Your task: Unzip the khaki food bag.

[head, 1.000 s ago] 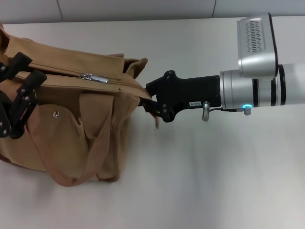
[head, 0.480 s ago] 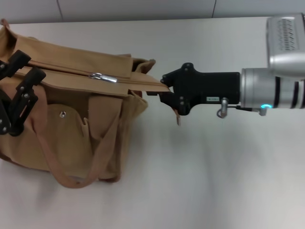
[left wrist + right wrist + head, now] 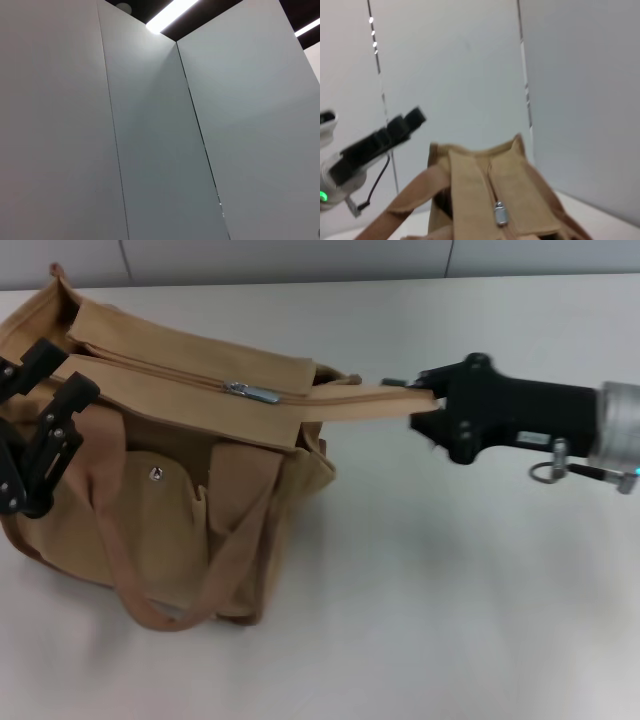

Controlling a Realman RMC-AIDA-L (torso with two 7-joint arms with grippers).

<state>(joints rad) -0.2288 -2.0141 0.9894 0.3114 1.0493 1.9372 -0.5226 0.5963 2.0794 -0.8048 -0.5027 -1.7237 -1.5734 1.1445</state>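
Wide bare table near and right of the khaki food bag; its taut strap bars that side, left gripper crowds its left end.

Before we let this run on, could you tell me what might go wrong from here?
1. The right gripper is shut on a tab at the end of the khaki food bag, not the silver zipper pull; pulling may drag the bag instead.
2. The left gripper sits open beside the bag, so nothing anchors it.
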